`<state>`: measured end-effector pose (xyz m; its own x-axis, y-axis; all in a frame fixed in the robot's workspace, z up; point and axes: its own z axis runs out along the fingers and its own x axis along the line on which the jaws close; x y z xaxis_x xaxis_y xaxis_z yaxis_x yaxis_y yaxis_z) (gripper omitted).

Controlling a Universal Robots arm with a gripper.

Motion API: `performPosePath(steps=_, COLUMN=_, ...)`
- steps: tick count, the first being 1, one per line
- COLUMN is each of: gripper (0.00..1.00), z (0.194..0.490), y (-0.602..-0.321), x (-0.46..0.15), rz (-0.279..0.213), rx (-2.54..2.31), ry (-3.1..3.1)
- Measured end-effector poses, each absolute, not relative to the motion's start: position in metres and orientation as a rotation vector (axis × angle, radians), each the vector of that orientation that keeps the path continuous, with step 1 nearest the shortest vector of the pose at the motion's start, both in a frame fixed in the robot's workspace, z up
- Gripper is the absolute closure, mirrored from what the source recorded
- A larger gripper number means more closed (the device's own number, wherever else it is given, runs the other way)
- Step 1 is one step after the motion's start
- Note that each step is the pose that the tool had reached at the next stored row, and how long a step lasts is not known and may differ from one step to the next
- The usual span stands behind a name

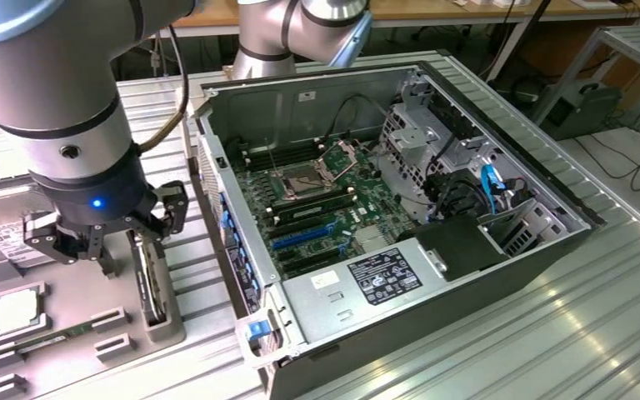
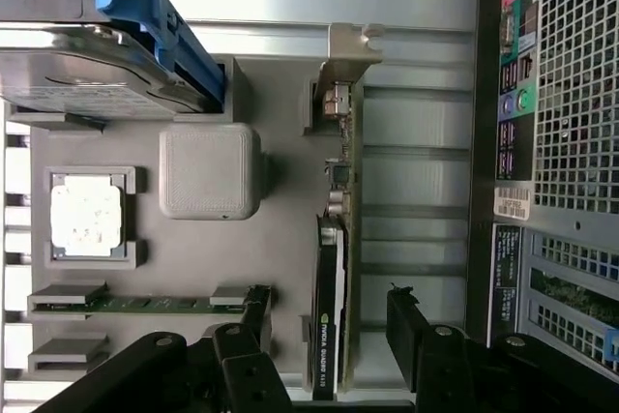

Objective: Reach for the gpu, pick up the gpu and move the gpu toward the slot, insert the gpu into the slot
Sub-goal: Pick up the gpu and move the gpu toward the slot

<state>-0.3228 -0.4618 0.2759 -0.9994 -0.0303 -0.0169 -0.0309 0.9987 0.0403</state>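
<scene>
One claw, jaws spread, straddling upright gpu.

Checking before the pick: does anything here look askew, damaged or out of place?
Nothing stands out. The gpu stands straight on edge in its gray tray, the open gripper is lined up either side of it, and the computer case lies open alongside.
</scene>
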Motion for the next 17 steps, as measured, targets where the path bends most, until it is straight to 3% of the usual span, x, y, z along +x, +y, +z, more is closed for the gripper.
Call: performPosePath(steps=17, gripper=0.4, z=0.248, y=-0.462, x=-0.323, rz=0.062, rx=-0.048, ry=3.124)
